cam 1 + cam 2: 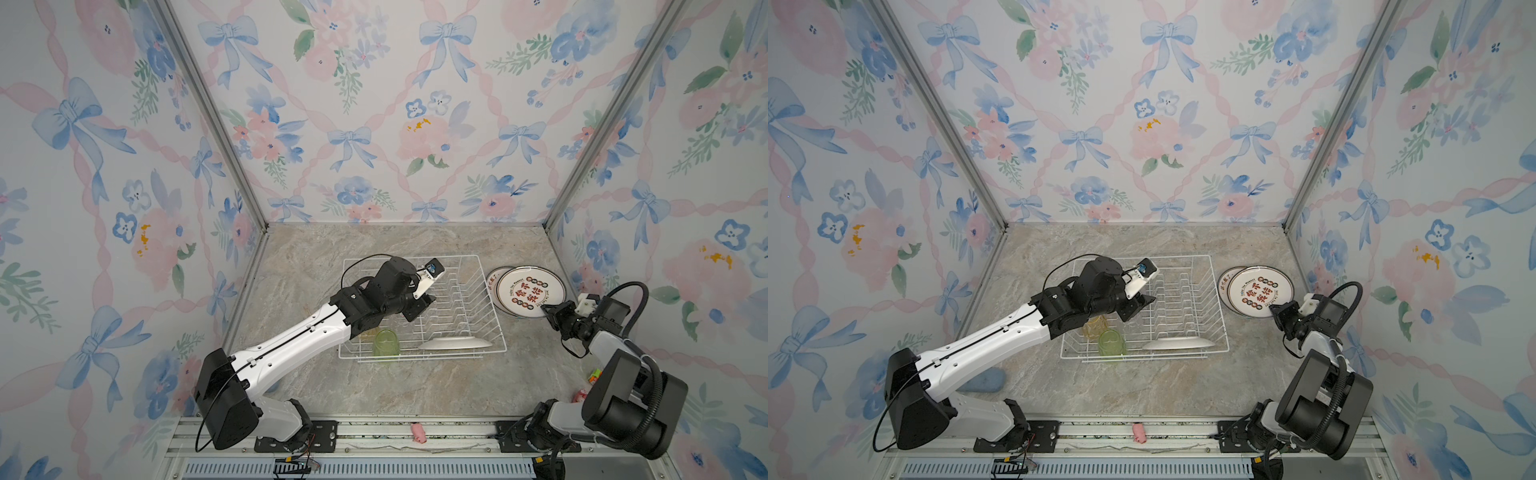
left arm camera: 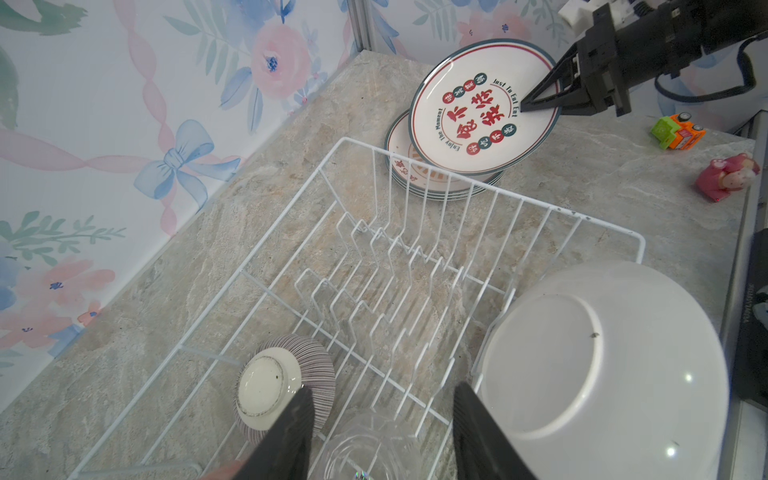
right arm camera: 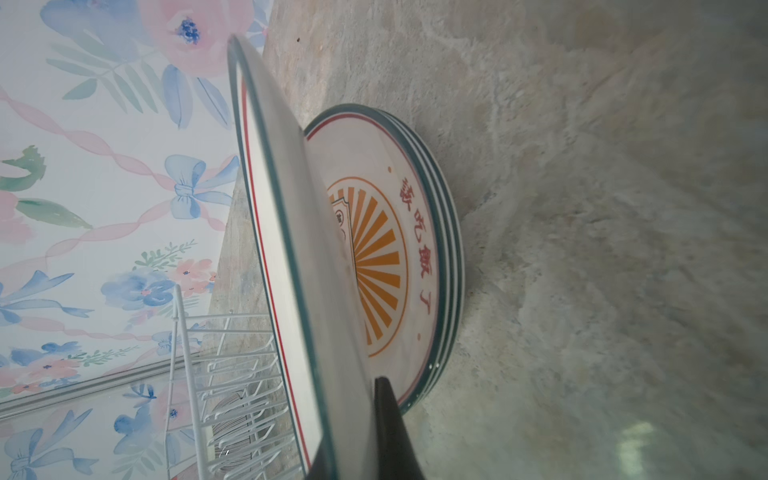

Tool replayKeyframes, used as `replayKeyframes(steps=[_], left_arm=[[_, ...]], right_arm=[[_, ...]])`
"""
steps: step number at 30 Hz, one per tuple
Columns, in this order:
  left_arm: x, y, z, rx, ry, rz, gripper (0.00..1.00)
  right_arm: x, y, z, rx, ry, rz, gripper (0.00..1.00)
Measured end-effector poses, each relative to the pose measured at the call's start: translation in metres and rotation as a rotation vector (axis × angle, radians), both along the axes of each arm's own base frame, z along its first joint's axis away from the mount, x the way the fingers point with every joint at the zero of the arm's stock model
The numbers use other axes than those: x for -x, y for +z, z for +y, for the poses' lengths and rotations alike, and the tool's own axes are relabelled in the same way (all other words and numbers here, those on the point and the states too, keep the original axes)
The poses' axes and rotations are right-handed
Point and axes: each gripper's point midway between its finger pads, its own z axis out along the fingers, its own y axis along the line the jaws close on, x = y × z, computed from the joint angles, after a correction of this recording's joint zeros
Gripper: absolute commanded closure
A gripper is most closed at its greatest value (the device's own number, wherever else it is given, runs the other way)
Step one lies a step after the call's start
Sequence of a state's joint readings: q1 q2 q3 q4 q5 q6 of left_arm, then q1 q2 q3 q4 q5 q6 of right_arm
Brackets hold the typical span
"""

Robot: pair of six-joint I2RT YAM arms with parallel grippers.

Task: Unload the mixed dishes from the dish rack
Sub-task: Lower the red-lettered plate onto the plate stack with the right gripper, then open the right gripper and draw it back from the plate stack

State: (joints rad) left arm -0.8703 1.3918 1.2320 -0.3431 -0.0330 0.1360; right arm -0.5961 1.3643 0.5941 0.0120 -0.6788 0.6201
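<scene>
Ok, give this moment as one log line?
right end effector: shut on plate, over plate stack | left end effector: open, by clear tumbler | dish rack: striped bowl, green tumbler, overturned plate

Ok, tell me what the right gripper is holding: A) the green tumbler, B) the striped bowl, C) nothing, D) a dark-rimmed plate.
D: the right gripper is shut on the rim of a printed plate, holding it tilted over the stack of plates.
</scene>
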Motion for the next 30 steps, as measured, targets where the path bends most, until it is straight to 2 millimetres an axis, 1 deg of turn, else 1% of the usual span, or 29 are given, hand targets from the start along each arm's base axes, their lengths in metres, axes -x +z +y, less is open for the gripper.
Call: replayKeyframes(steps=[5,14,18,23,26,30], left_arm=[[-0.001,-0.005,-0.002,-0.008,-0.005,0.006,0.50],[-0.001,-0.005,-0.003,-0.008,-0.005,0.006,0.49],[-0.001,-0.005,-0.003,-0.008,-0.005,0.006,0.49],[-0.001,-0.005,-0.003,-0.008,-0.006,0.006,0.49],[-0.001,-0.005,-0.003,-0.010,-0.010,0.004,0.49],[-0.001,-0.005,-0.003,-0.013,-0.014,0.001,0.49]], right_arm=[[-0.005,-0.010,0.003,-0.010,0.014,0.011,1.00],[-0.012,-0.025,0.004,-0.046,0.011,0.033,0.99],[-0.014,-0.026,0.004,-0.052,0.010,0.030,0.94],[-0.015,-0.025,0.005,-0.049,0.014,0.029,0.90],[-0.016,-0.023,0.004,-0.039,0.025,0.032,0.85],[-0.019,-0.020,0.004,-0.001,0.052,0.045,0.75]])
